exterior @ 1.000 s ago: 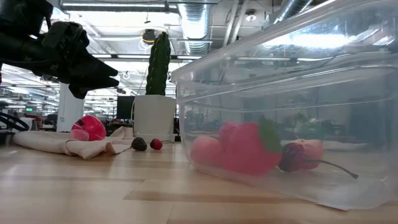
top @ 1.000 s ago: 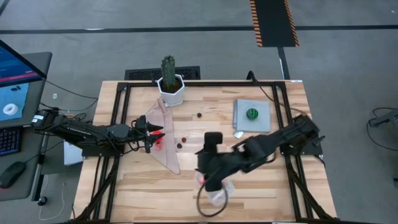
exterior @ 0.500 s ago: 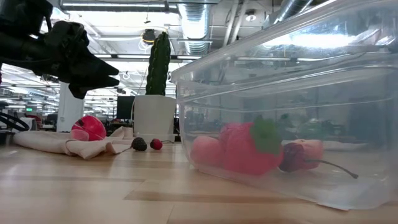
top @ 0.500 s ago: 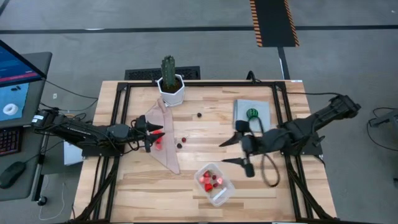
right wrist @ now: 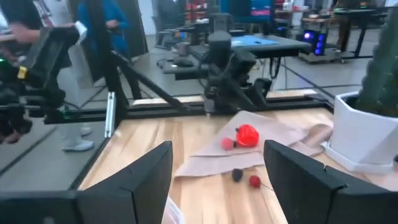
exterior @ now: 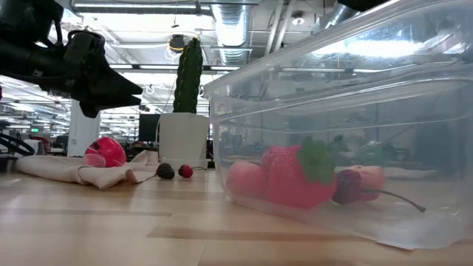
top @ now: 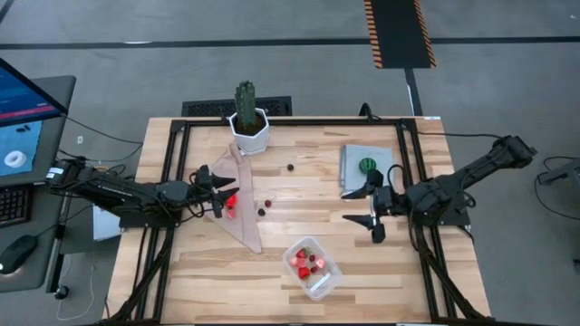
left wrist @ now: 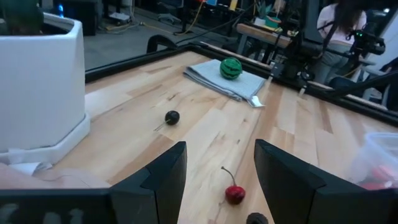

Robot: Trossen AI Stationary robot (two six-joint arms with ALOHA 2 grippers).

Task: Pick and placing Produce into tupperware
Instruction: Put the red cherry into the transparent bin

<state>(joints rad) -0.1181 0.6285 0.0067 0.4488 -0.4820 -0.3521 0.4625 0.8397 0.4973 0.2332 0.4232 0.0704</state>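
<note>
Robotics lab: monitors (top: 23,109), exposed ducts (exterior: 229,29)

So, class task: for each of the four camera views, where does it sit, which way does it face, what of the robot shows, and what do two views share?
High view: overhead, straight down; both arms, left pincer and right pincer open.
Low view: table height, behind the tupperware, facing the cactus; the left arm shows.
Left wrist view: looks across the table at the green striped ball; own fingers.
Right wrist view: faces the cloth and left arm; own fingers.
Shared: high and left wrist views show the ball on the grey mat.
</note>
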